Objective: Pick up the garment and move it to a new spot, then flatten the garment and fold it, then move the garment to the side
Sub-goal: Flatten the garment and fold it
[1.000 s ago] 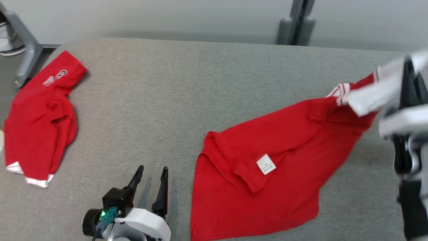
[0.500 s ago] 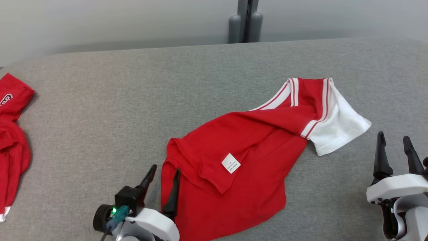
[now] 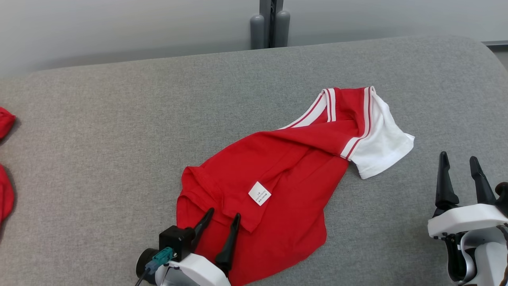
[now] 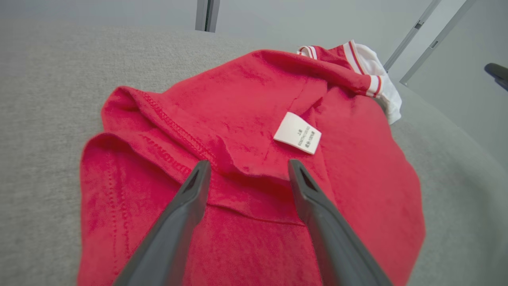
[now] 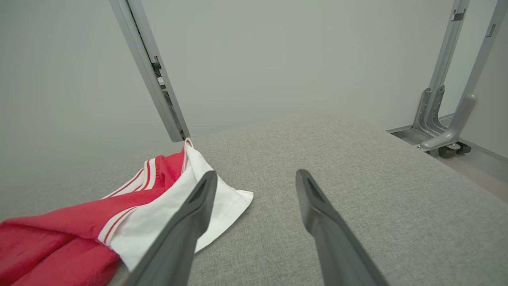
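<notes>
Red garment (image 3: 285, 163) crumpled, white sleeve (image 3: 381, 147), label (image 3: 259, 193) showing

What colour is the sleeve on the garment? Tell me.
The sleeve is white, edged with red-and-white striped trim; the head view shows it best.

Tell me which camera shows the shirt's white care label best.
Left wrist view: the label sits close and large, its print lines visible. The head view shows it small on the red shirt. The right wrist view catches the shirt's white sleeve.
</notes>
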You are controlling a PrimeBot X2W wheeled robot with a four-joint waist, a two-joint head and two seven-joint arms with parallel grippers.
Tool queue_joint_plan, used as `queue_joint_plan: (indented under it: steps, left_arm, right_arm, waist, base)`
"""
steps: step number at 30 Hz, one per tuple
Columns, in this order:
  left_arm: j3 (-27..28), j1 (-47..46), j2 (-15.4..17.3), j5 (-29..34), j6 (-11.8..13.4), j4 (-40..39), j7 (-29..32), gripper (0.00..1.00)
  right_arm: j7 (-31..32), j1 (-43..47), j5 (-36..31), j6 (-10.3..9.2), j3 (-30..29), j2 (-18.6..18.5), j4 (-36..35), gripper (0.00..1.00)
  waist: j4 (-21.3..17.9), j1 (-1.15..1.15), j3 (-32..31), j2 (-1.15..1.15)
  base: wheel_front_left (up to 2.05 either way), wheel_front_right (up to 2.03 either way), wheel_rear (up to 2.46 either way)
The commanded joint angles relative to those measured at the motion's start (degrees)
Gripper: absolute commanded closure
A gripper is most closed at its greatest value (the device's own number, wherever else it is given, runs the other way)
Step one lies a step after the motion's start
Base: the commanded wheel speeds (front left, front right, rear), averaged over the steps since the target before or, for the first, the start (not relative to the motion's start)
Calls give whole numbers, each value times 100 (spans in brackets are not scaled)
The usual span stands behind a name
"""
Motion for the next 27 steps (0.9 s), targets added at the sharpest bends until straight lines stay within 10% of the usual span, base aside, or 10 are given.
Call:
queue_joint_plan:
  steps: [1,9,13,18,27]
  left_arm:
    - [-59,-52,28,-132,-41,45,-2,0]
    - [-209,-177,28,-773,-87,222,-2,0]
    - [-308,-286,29,-959,-40,347,-1,100]
    - [-406,-502,27,-710,14,463,-3,100]
    - [994,-374,240,49,101,4,-1,100]
  right_arm:
    - [1,7,30,0,-19,-30,13,0]
    - [0,-20,90,0,52,-29,97,0]
    - [1,-42,144,0,72,-29,110,0]
    - [0,-51,184,0,49,-30,92,0]
    - [0,211,428,0,121,-31,188,0]
  waist:
    - [-19,0,0,0]
    - [-155,0,33,0]
    - [-211,0,53,0]
    - [-193,0,42,0]
    - [13,0,-495,0]
  base:
    - [0,0,0]
    - [0,0,0]
    - [0,0,0]
    - [0,0,0]
    - [0,0,0]
